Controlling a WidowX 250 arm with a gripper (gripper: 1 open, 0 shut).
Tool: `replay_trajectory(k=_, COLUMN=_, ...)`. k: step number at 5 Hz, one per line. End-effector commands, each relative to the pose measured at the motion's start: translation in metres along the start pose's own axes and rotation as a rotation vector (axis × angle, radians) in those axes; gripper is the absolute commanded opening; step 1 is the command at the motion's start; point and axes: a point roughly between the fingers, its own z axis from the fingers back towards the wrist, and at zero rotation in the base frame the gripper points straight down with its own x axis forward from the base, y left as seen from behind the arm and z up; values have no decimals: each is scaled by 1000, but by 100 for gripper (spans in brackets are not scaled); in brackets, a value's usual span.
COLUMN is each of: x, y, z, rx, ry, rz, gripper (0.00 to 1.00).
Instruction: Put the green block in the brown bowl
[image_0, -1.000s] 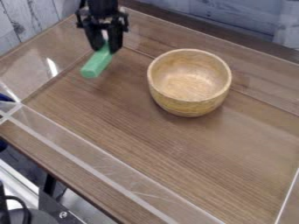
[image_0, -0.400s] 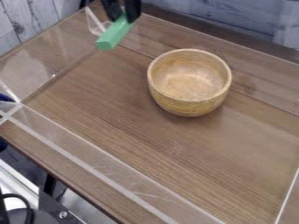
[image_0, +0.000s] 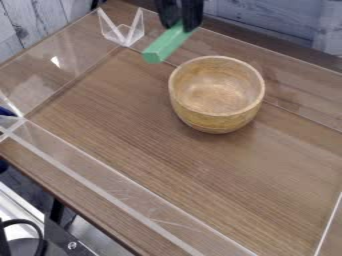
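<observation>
Camera view, the only one you have, shows your gripper (image_0: 178, 22) at the top edge, pointing down, its upper part cropped by the frame. Its jaws are clamped on the upper end of the green block (image_0: 167, 44), which hangs tilted from them, lower end swung down and to the left. The block is off the table, in the air just beyond the bowl's far-left rim, not yet over the hollow.

The bowl (image_0: 217, 93) sits upright on the wooden table (image_0: 160, 160), empty, with nothing but the held block near it. A clear wall (image_0: 80, 170) fences the table, and a folded clear piece (image_0: 122, 28) stands at the far corner, left of the gripper.

Risks from here, as I judge them: you hold the block by one end only, so it could pivot or slip in the jaws as you travel. Because it hangs slanted, its low end may strike the thick rim if you come across too low, shoving the bowl or knocking the block loose. Let go before it is over the hollow and it will likely land on the rim and tumble to the table.
</observation>
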Motion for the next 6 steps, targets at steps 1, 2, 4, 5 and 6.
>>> replay_trajectory(k=1, x=1, y=-30, z=24, rx=37, ry=-81, rz=-87, gripper=0)
replay_trajectory(k=2, x=3, y=-40, z=12, rx=34, ry=-60, rz=-125, gripper=0)
replay_trajectory(k=4, x=1, y=-45, z=-20, rx=32, ry=-5, rz=-160, gripper=0)
replay_trajectory(k=5, x=2, y=-44, z=-30, rx=36, ry=16, rz=-162, gripper=0)
replay_trajectory(k=6, x=2, y=-42, z=-42, rx=40, ry=40, rz=-164, gripper=0)
